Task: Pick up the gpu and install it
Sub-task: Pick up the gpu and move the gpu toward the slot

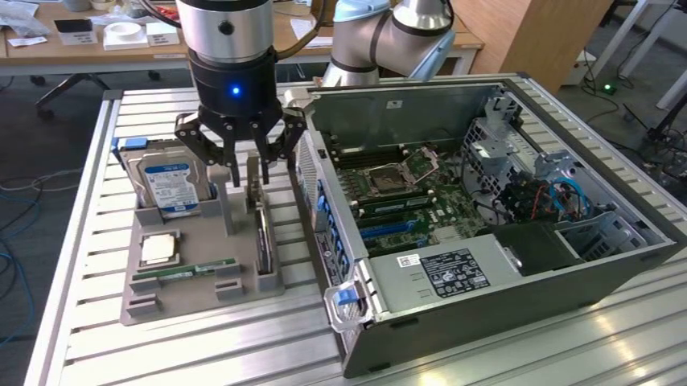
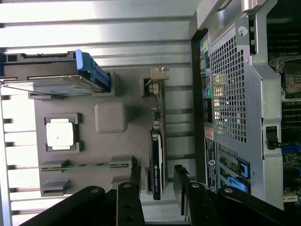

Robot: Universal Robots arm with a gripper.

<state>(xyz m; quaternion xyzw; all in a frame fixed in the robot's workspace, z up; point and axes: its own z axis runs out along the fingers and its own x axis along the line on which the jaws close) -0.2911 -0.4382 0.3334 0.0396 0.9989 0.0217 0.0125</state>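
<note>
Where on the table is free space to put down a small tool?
The bare table on the tray's near side in the exterior view, and the strip behind the hard drive. Crowded: the gap between tray and case, where the gripper hangs at the gpu.

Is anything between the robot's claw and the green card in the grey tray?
Nothing visible is. The open black gripper hangs right over the thin green, dark-faced gpu card standing in the grey tray, fingers to either side of it.
</note>
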